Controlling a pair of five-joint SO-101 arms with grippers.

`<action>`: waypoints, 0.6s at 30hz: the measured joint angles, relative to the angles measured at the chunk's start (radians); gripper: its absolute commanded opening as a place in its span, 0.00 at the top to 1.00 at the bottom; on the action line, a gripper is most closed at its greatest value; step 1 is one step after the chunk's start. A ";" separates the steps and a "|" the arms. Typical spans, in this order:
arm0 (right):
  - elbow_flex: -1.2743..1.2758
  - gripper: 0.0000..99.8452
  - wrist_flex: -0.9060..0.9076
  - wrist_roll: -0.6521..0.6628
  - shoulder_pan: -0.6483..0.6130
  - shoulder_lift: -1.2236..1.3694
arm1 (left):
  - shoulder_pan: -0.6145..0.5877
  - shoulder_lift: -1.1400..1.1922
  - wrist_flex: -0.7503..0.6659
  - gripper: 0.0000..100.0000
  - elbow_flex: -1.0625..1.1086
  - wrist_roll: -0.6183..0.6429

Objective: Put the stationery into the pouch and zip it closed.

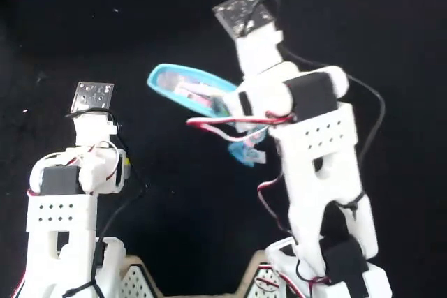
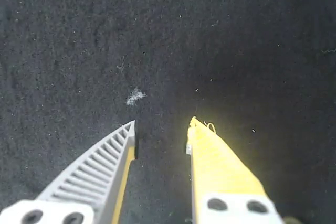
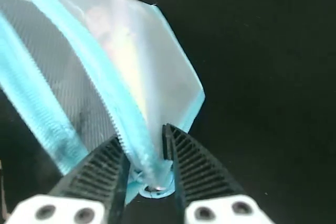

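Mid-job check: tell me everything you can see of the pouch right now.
The pouch is a soft, see-through plastic case edged with a light blue zipper band. The right claw pinches it at one end of the zipper, a finger on either side. From there the two toothed bands spread apart, so the mouth is open. In the high view it slants away from the right arm over the black table, with pink and white things inside. Whether it rests on the table, I cannot tell.
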 measured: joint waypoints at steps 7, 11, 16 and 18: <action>-0.008 0.99 0.002 -0.068 -0.176 -0.077 | 0.000 0.000 0.000 0.83 0.000 0.000; -0.018 0.99 0.002 -0.071 -0.206 -0.081 | -0.002 -0.028 0.000 0.83 0.000 0.014; 0.032 0.91 0.002 -0.071 -0.210 -0.069 | -0.011 -0.201 0.000 0.83 0.015 0.040; 0.038 0.86 0.002 -0.066 -0.230 -0.064 | -0.009 -0.304 0.000 0.83 0.063 0.043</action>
